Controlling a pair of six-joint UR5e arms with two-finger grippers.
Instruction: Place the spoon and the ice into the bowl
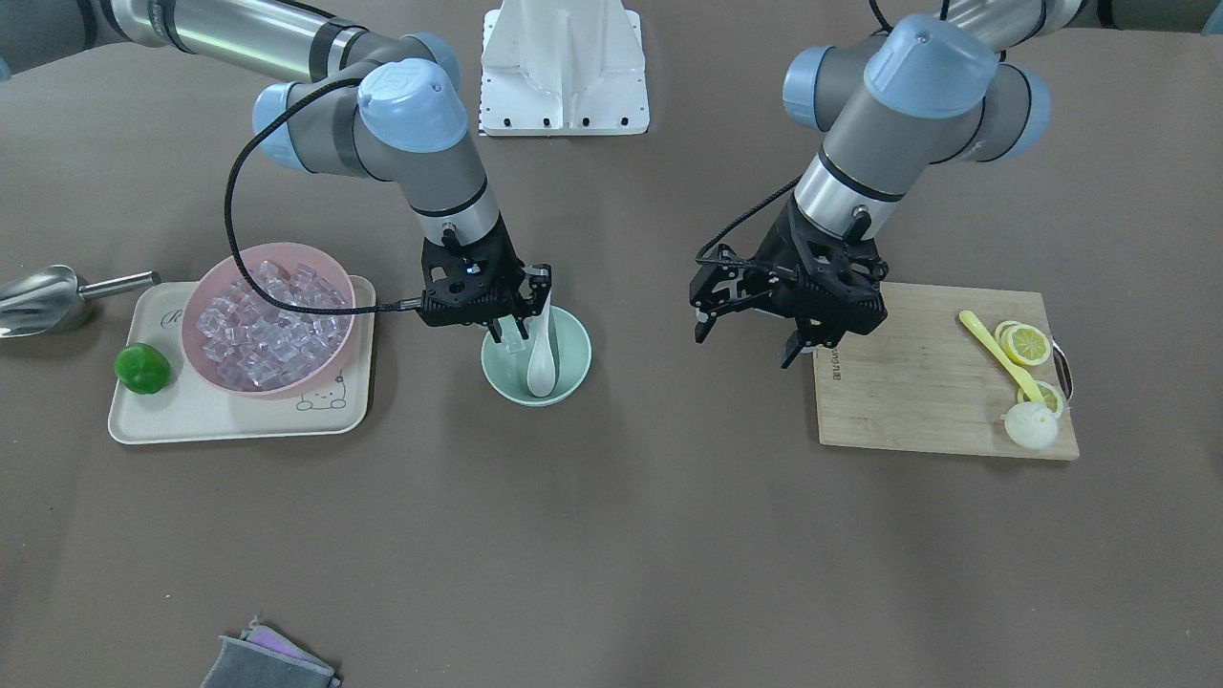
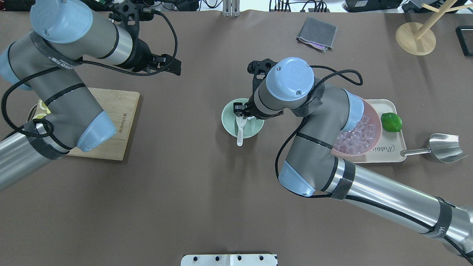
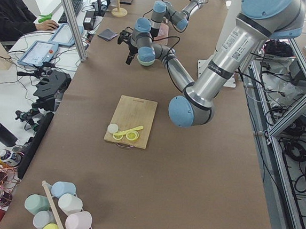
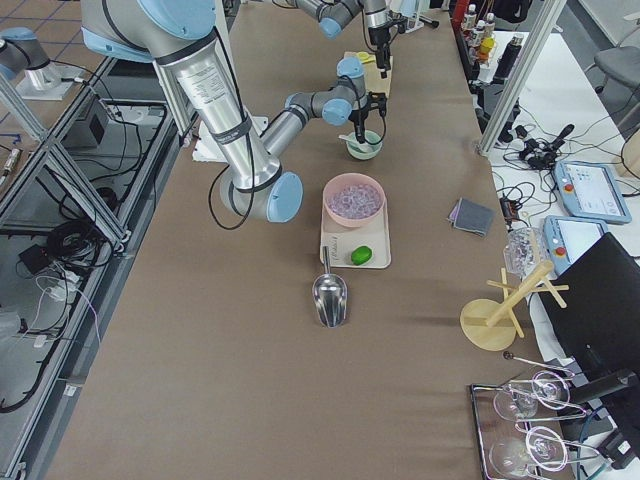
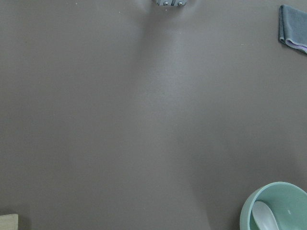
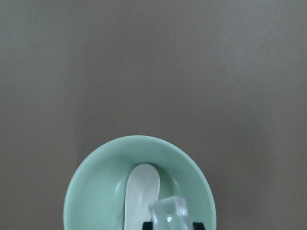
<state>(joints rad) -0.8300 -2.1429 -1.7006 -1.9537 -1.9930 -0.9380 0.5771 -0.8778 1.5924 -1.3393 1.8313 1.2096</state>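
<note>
Well left of the bowl [image 2: 226, 123], my left gripper [image 1: 745, 346] hung with its jaws spread and nothing between them, so I judged it no threat. Inside the bowl lay the spoon [image 2: 240, 133], its scoop on the floor and its handle leaning over the rim on the robot's side. Straight above that side my right gripper [image 1: 509, 334] was clamped on the ice [image 6: 170, 214], which the wrist view showed pinched close beside the spoon, over open bowl.

The spoon was still my worry. If I let go there, the ice could strike the glossy handle or scoop, glance off and skip over the low rim. A knock on the overhanging handle could also lever the spoon out. Lowering further risked my fingers catching the handle or nudging the bowl, which looked light. A wet cube might also cling to one pad and fall late.

Right of the bowl, the pink bowl [image 2: 379, 127] held plenty more, so a lost cube would cost me only a retry.
</note>
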